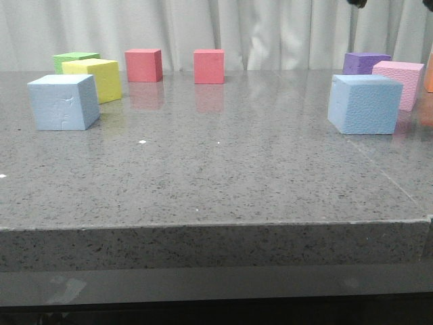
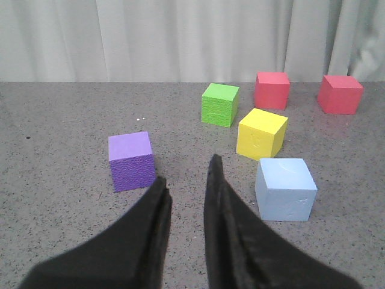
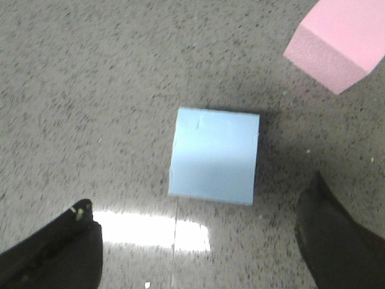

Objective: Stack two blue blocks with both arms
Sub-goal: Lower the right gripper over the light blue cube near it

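One pale blue block (image 1: 63,101) sits at the table's left, and it also shows in the left wrist view (image 2: 286,188). The other blue block (image 1: 365,103) sits at the right. In the right wrist view this block (image 3: 213,153) lies below and just beyond the fingertips of my right gripper (image 3: 198,194), which is wide open and empty above the table. My left gripper (image 2: 186,168) is empty, its fingers only a narrow gap apart. It hovers between a purple cube (image 2: 130,161) and the left blue block. Only the right gripper's fingertips show in the front view, at the top right edge.
A yellow cube (image 1: 95,78), a green cube (image 1: 74,59) and two red cubes (image 1: 143,65) (image 1: 209,66) stand behind the left blue block. A purple cube (image 1: 365,62) and a pink cube (image 1: 400,82) stand behind the right one. The table's front edge (image 1: 216,227) is near.
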`<state>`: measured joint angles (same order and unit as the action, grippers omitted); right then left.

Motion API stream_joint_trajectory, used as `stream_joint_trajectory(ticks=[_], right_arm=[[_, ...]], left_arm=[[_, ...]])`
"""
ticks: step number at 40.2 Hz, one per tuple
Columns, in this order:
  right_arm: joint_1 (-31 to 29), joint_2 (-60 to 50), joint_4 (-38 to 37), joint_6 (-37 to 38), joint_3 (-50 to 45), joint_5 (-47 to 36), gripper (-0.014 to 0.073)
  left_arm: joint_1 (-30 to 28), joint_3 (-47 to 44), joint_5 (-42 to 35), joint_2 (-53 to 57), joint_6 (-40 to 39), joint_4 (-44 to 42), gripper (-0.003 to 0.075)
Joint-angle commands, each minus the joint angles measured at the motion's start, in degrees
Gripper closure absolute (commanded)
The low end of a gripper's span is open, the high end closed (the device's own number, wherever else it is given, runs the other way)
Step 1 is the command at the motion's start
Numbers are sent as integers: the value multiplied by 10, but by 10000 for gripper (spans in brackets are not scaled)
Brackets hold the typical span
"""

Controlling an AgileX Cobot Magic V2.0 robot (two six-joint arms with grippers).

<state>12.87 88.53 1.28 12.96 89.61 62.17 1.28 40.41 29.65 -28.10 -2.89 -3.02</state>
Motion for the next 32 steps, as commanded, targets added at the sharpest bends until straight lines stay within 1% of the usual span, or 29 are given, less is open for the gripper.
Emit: stream_joint_trajectory(ticks=[1, 12, 32], right_arm=[[0, 0, -24, 21, 26, -40, -60], [0, 42, -33, 30, 26, -71, -60], [0, 135, -33, 30, 26, -76, -60]], left_arm=[[4, 16, -46, -6, 1, -1, 587], [4, 16, -46, -6, 1, -1, 587], [4, 16, -46, -6, 1, -1, 587]])
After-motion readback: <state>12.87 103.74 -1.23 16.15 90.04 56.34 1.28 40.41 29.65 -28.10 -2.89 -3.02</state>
